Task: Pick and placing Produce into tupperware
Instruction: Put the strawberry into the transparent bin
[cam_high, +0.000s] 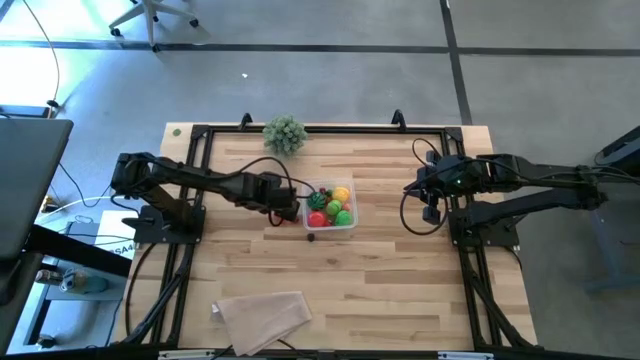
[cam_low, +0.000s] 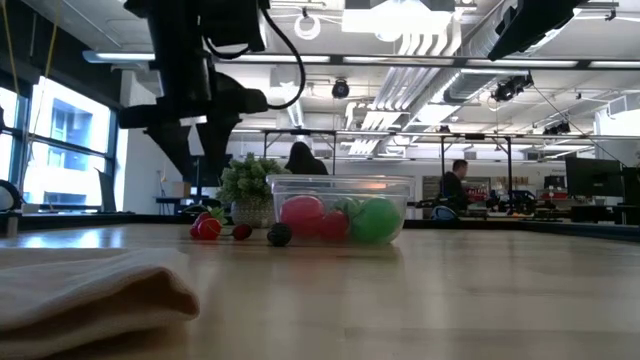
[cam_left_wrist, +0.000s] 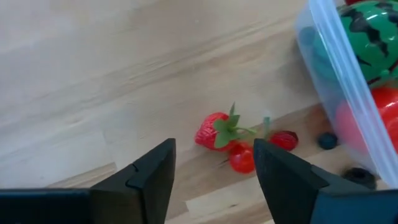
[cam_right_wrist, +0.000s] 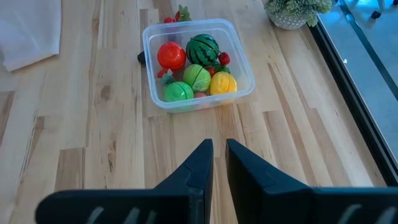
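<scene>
The clear tupperware (cam_high: 354, 226) stands on the table's middle and holds produce: a striped watermelon ball (cam_right_wrist: 203, 48), a red fruit (cam_right_wrist: 171, 55), two green ones and a yellow one (cam_right_wrist: 222, 83). Loose on the wood at its left lie a strawberry (cam_left_wrist: 214, 132), a small red ball (cam_left_wrist: 241, 159), a raspberry (cam_left_wrist: 284, 140), a blueberry (cam_left_wrist: 328, 141) and a dark berry (cam_left_wrist: 357, 176). My left gripper (cam_left_wrist: 214, 168) hangs open above the strawberry, pointing down, with nothing between its fingers. My right gripper (cam_right_wrist: 219, 155) waits shut, raised, to the right of the tupperware.
A bushy potted plant (cam_high: 285, 133) stands at the far edge behind the tupperware. A folded beige cloth (cam_high: 262, 315) lies near the front edge, left of centre. Bare wood lies between the tupperware and my right arm. People show in the room beyond.
</scene>
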